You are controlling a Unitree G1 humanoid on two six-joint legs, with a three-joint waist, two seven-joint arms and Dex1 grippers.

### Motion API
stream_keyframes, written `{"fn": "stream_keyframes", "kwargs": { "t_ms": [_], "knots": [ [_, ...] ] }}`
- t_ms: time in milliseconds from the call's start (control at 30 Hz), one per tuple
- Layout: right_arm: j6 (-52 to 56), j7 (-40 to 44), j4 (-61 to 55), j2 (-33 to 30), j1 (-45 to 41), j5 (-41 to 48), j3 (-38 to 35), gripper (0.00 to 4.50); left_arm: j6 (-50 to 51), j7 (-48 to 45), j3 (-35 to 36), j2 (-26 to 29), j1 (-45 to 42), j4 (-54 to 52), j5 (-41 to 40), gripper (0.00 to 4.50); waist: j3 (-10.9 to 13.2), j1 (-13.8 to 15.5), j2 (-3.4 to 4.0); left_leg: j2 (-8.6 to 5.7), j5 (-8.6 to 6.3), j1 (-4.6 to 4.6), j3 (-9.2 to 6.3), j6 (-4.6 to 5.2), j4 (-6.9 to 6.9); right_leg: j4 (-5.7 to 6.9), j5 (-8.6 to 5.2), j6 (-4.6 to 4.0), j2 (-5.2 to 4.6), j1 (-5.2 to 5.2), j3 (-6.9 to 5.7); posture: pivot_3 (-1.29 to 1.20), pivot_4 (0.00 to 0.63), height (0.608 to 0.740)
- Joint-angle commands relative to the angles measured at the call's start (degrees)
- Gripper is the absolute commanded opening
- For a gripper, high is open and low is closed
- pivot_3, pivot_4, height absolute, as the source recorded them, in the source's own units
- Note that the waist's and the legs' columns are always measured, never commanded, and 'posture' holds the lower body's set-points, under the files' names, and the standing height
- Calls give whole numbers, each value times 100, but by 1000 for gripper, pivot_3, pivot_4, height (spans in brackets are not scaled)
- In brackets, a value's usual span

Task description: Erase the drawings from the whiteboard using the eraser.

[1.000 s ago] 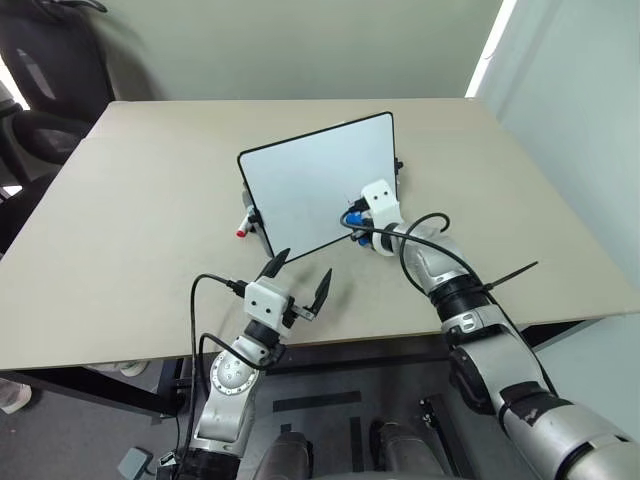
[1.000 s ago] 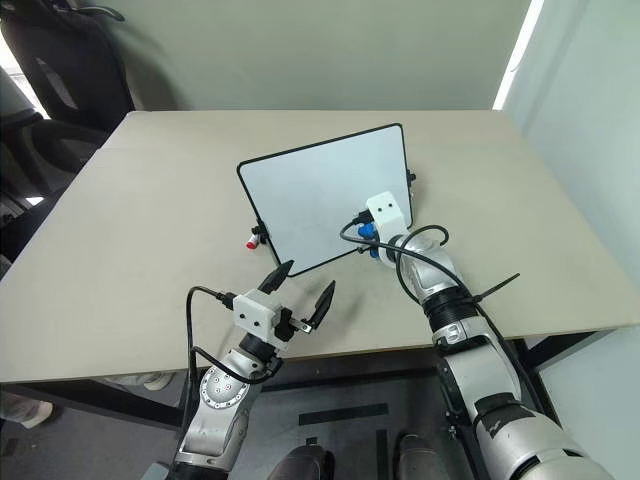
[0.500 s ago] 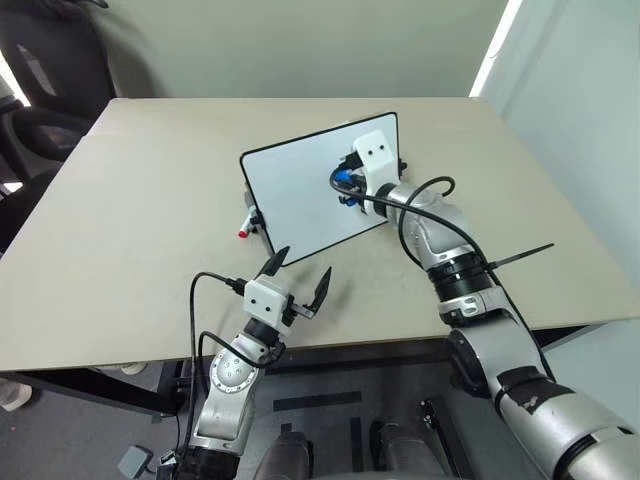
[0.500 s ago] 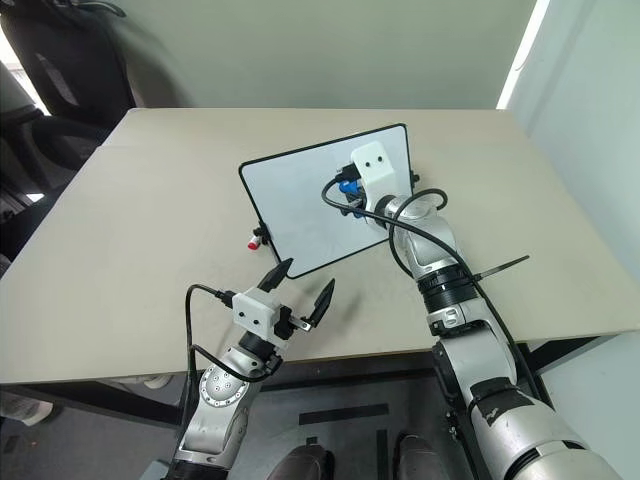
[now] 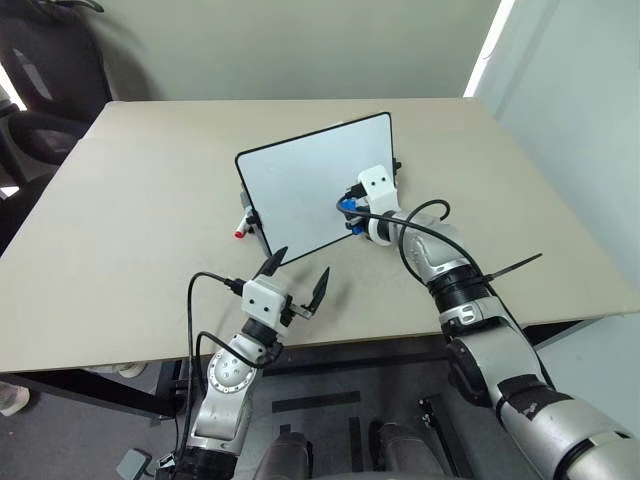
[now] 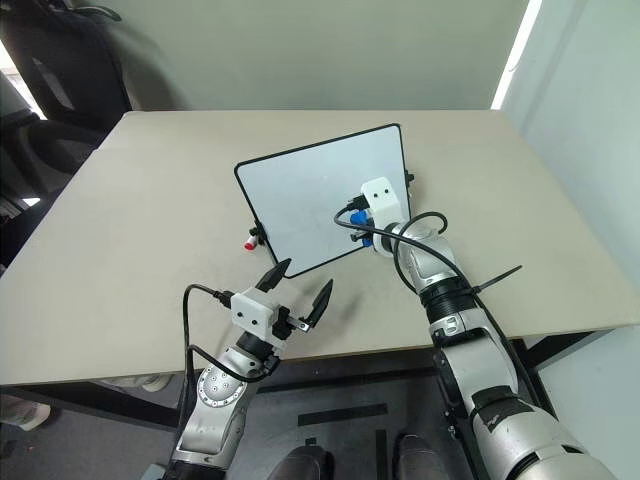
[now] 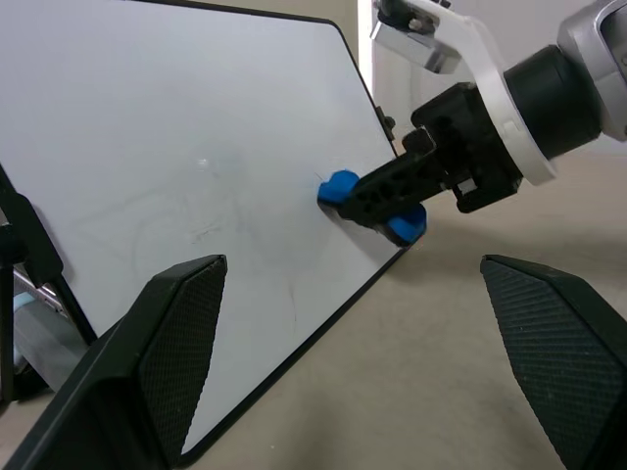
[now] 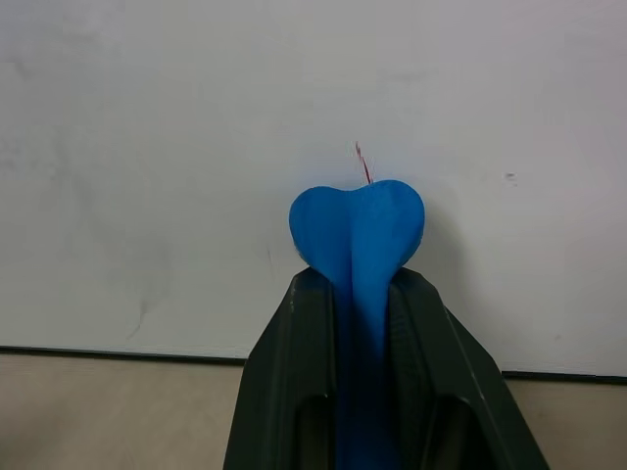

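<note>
Two grippers: right gripper [image 8: 358, 294] has its jaws pinching the eraser [image 8: 358, 230] against the whiteboard [image 5: 300, 190]; left gripper [image 5: 297, 275] hovers, jaws spread.

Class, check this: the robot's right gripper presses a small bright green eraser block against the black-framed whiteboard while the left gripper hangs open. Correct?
Not quite: the small eraser block is bright blue, not green, as the right wrist view shows. The right gripper does press it against the black-framed whiteboard, and the left gripper hangs open.
</note>
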Motion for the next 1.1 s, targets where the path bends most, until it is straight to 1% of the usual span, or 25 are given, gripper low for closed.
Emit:
{"fn": "stream_keyframes", "kwargs": {
  "t_ms": [33, 233, 533, 667, 767, 900, 1100],
  "knots": [
    [100, 62, -30, -17, -41, -32, 35, 392, -31, -12, 30, 17, -55, -221, -4, 4500, 0, -1, 0, 0, 0, 1, 0, 0, 0, -1, 0, 0, 0, 0, 1, 0, 150, 740],
    [43, 91, -94, -83, -140, -64, 45, 392, -71, 4, 65, 19, -129, -122, 0, 4500, 1, 1, 2, 0, -2, 0, -1, -1, 1, 1, 1, -1, 0, -1, 1, 0, 150, 740],
    [25, 144, -362, -31, -739, 316, -395, 392, -91, 0, 113, 26, -198, -56, 1, 4500, 2, -1, 3, 1, -2, -8, -2, -1, -5, -1, 1, -2, 4, -11, 0, 0, 150, 740],
    [33, 162, -339, -6, -695, 338, -411, 392, -89, 16, 117, 24, -186, -80, 12, 4500, 0, 7, 0, 2, -7, -5, -4, 9, -3, -1, -4, -10, 7, -8, -2, 0, 150, 740],
    [18, 156, -109, 1, -554, 278, -375, 392, -84, 23, 123, 30, -167, -111, 15, 4500, 0, 18, 0, 1, -2, -6, -3, 18, 1, -3, -6, -15, 6, -7, -3, 0, 150, 740],
    [-22, 57, 234, -4, -437, 158, -333, 392, -75, 8, 151, 53, -148, -148, 3, 4500, -1, 16, -1, 0, -11, 1, -2, 18, 3, -3, -3, -21, 6, 0, -2, 0, 150, 740],
    [45, 52, 339, -95, -239, 109, -343, 392, -59, -11, 165, 86, -149, -167, -12, 4500, 3, 10, 2, 0, -8, 2, -3, 0, 3, 1, 12, -19, 6, -6, 0, 0, 150, 740]
  ]
}}
